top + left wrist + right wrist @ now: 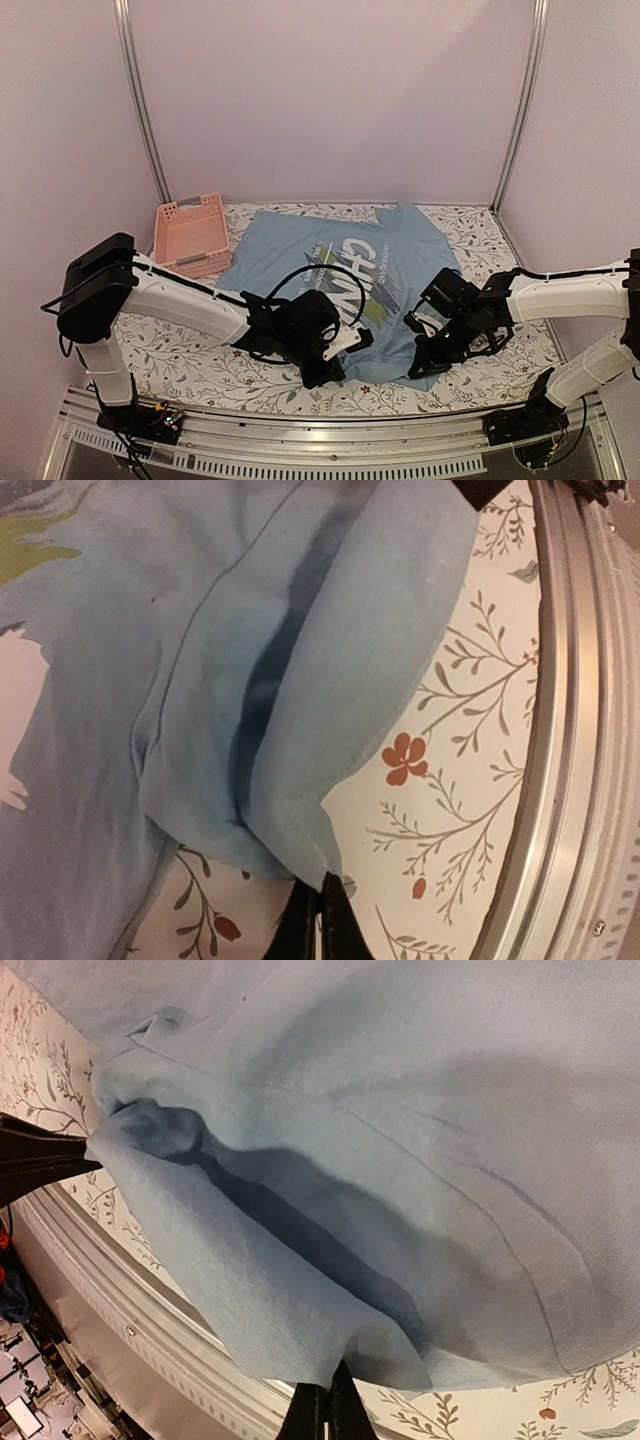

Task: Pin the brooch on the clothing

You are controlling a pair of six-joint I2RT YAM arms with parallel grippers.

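The light blue T-shirt (350,280) with the white "CHINA" print lies on the flowered table. My left gripper (335,368) is shut on its near hem at the left; the left wrist view shows the fingers (322,920) pinching the lifted blue fabric (300,710). My right gripper (428,358) is shut on the near hem at the right; the right wrist view shows the fingers (325,1412) pinching the raised hem (300,1290). The hem hangs open between the two grippers. The brooch is not in view.
A pink plastic basket (190,235) stands at the back left. The metal rail of the table's near edge (330,445) runs just in front of both grippers; it also shows in the left wrist view (580,730). Pale walls enclose the table.
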